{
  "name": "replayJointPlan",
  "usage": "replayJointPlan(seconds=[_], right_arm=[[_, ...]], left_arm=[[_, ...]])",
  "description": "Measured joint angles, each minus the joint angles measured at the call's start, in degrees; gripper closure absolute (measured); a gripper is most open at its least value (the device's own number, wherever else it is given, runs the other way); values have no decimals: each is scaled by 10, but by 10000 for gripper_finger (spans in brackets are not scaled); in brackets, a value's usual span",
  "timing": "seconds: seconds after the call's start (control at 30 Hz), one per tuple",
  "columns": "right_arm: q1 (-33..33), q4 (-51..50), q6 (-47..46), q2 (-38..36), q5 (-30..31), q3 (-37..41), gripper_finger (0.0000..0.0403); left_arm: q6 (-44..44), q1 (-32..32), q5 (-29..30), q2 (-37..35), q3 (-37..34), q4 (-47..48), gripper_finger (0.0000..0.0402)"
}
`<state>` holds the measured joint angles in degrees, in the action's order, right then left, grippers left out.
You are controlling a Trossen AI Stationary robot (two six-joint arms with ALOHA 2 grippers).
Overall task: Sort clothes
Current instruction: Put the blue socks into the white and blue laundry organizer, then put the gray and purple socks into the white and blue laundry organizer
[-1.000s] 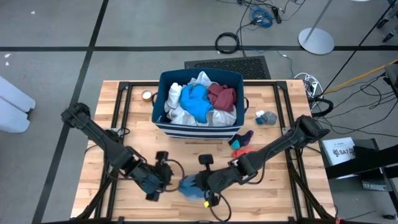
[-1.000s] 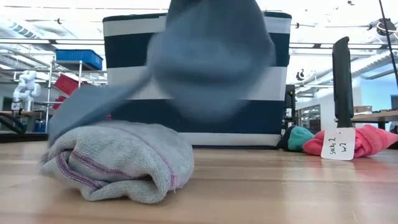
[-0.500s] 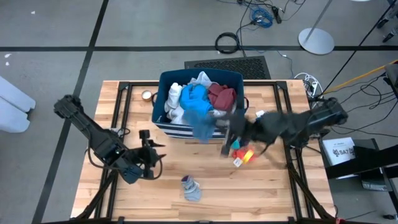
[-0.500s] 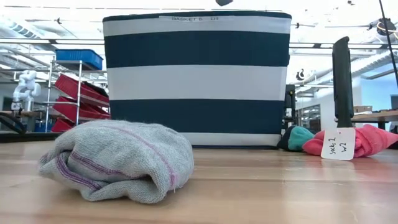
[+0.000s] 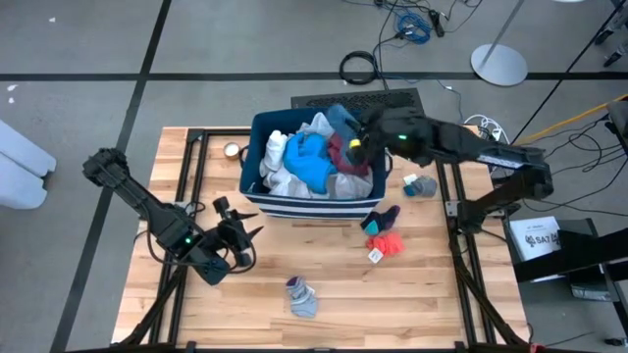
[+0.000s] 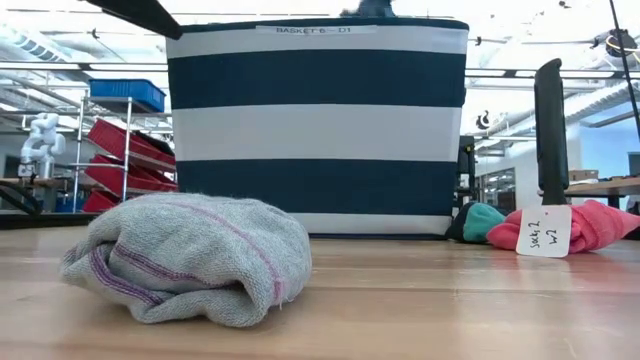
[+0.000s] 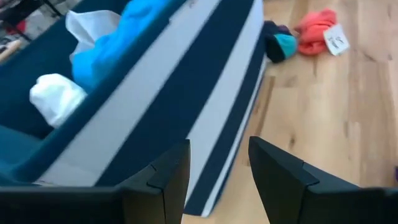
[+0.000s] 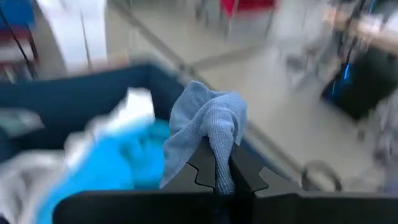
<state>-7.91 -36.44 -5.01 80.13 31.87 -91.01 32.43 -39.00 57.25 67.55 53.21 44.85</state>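
Observation:
My right gripper (image 5: 355, 137) hangs over the far right part of the navy, white-striped bin (image 5: 263, 196), shut on a grey-blue piece of clothing (image 8: 208, 121). The bin holds white, teal-blue (image 5: 312, 162) and maroon pieces. A grey sock with purple seams (image 5: 301, 295) lies bunched on the table near the front. My left gripper (image 7: 217, 174) stands open with nothing between its fingers, left of that sock and facing the bin's near wall. My right gripper pinches a bunched fold of the grey-blue piece (image 8: 217, 163) between its two fingers. The cloth stands up crumpled beyond the fingertips, lifted clear above the bin's contents. How many layers are caught cannot be seen.
A red-pink sock with a paper tag (image 5: 386, 244) and a dark sock with a teal toe (image 5: 381, 217) lie right of the bin's near corner. A small grey-blue sock (image 5: 422, 184) lies at the bin's right, and a small round thing (image 5: 233, 150) at its left.
My right gripper has risen from the table's near middle and swung to the far side, carrying the grey-blue piece up over the bin. My left gripper has moved toward the table's far side and turned toward the bin. The grey sock stays where it lay.

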Motion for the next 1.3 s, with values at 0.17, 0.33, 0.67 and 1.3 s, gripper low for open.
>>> replayJointPlan(seconds=[0.17, 0.33, 0.67, 1.3], right_arm=[[-36, -35, -54, 35, -59, 51, 398], [-49, -1, -64, 81, -97, 100, 398], [-52, 1, -46, 151, -97, 109, 351], [-15, -26, -50, 55, -100, 9, 245]], left_arm=[[-17, 0, -3, 0, 0, -7, 228], [-15, 0, -4, 0, 0, -9, 228], [-13, 0, -17, 0, 0, -11, 228], [-17, 0, -20, 0, 1, -11, 228]])
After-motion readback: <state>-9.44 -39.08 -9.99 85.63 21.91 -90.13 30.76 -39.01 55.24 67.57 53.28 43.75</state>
